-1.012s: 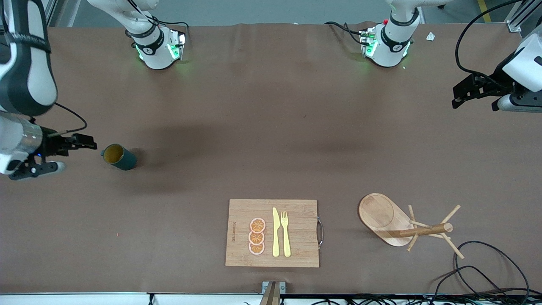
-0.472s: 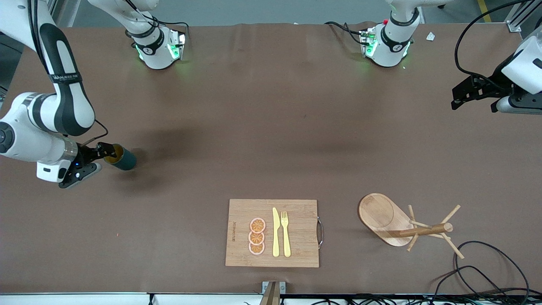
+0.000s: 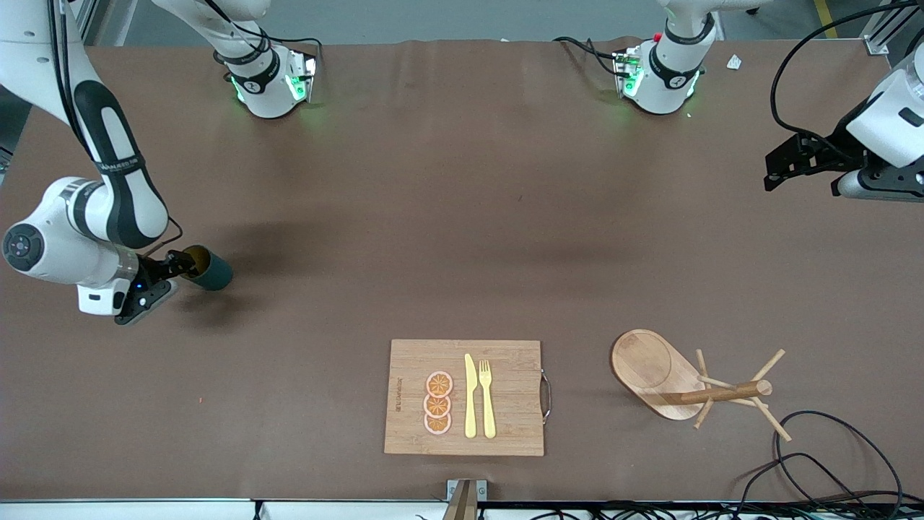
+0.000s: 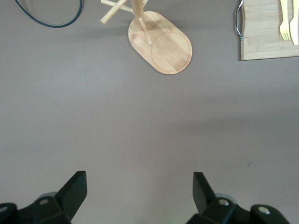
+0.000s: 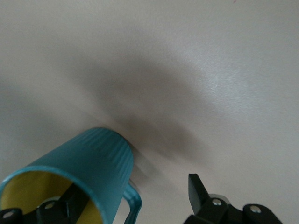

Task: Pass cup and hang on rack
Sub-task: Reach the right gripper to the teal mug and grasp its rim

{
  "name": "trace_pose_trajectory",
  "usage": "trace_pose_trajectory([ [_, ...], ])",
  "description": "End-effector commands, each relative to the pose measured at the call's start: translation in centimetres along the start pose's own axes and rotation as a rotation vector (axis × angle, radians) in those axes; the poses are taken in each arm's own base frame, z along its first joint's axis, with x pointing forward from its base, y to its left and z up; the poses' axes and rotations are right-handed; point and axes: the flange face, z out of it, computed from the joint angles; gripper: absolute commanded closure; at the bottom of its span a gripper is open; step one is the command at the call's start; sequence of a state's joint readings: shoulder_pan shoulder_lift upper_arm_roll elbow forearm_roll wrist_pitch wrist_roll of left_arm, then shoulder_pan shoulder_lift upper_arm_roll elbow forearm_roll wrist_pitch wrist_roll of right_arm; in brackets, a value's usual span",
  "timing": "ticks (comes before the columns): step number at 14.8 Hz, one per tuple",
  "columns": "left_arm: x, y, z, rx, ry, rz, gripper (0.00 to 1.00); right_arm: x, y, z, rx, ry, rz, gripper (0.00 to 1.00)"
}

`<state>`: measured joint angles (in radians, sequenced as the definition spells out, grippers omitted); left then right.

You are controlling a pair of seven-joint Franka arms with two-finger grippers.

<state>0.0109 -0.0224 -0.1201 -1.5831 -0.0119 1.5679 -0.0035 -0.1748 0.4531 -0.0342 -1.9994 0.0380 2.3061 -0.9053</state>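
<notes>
The teal cup (image 3: 211,270) lies on its side at the right arm's end of the table, its yellow mouth facing my right gripper (image 3: 180,265). In the right wrist view the cup (image 5: 93,158) fills the lower corner. My right gripper (image 5: 135,196) is open: one finger is inside the mouth, the other stands outside past the small handle (image 5: 134,201). The wooden rack (image 3: 668,375) stands near the front edge toward the left arm's end and also shows in the left wrist view (image 4: 161,44). My left gripper (image 3: 783,162) hangs open and waits over bare table (image 4: 139,191).
A bamboo cutting board (image 3: 462,397) with a yellow knife, a fork and orange slices lies at the middle of the front edge; its handle end shows in the left wrist view (image 4: 266,32). Black cables (image 3: 830,462) loop beside the rack at the table's corner.
My right arm swung in and its gripper slid up to the cup's mouth, one finger going inside. The cup barely shifted. My left gripper barely moved.
</notes>
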Motion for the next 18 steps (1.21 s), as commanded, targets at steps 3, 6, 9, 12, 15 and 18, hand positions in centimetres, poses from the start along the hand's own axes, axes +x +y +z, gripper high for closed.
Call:
trace_pose_trajectory([
  [3,0.2,0.3,-0.6,-0.004,0.013,-0.001,0.0,0.2,-0.4,0.0,0.014,0.016,-0.014,1.0],
  [6,0.2,0.1,-0.6,-0.004,0.013,-0.004,0.0,0.7,-1.5,-1.1,0.093,0.064,0.049,1.0],
  [9,0.2,-0.1,-0.6,-0.006,0.013,-0.009,0.0,3.0,-3.9,-3.6,0.109,0.087,0.126,1.0],
  [12,0.3,-0.2,-1.6,-0.004,0.034,-0.007,0.0,6.1,-7.9,-5.7,0.111,0.073,0.213,1.0],
  [15,0.3,-0.3,-1.8,-0.004,0.039,-0.01,0.0,10.0,-13.6,-6.8,0.101,0.062,0.283,1.0],
  [18,0.3,-0.6,-1.8,-0.004,0.037,-0.015,0.0,14.7,-21.8,-8.1,0.085,0.059,0.358,1.0],
])
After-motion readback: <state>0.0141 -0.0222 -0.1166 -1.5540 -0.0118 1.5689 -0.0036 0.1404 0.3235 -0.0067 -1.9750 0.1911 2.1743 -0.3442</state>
